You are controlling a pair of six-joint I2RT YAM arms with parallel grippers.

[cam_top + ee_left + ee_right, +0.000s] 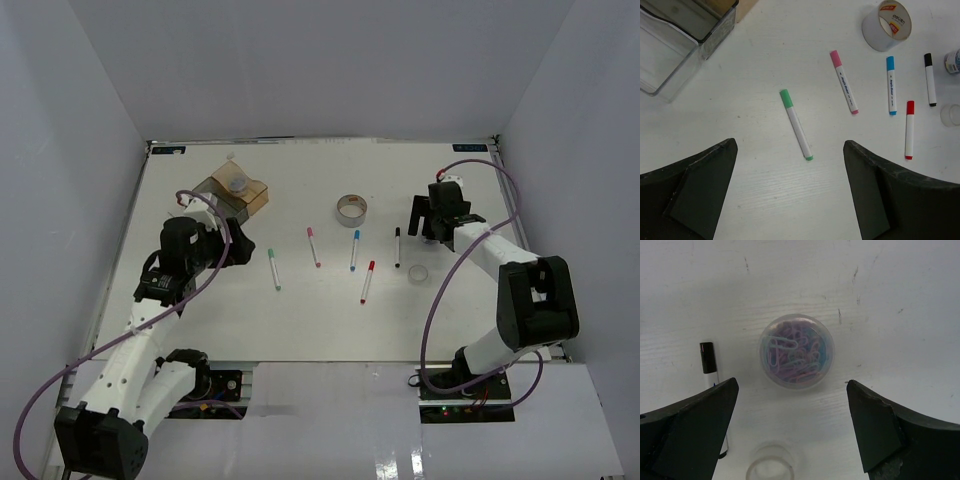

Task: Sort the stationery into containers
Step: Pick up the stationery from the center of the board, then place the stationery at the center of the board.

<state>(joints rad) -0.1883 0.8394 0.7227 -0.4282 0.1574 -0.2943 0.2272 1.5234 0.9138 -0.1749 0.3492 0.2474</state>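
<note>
Left gripper (789, 145) is wide open, green marker (796, 125) lying below between its jaws. Right gripper (791, 385) is wide open too, paper clip tub (796, 350) just ahead; the round tub could squirt out if pinched off-centre

Here's the left arm (130, 365): white shell links, chunky black joint housings, a black block at its base (98, 445). A grey-purple cable (40, 395) loops loose alongside it. Over to the right arm (490, 255), same livery: white links, a big black elbow housing (537, 300), and a purplish lead (428, 320) of its own. Up close, the left gripper (790, 145) shows matte black, wedge-shaped fingers (695, 192). The right gripper (791, 390) matches, black with pale, scuffed edges.
</note>
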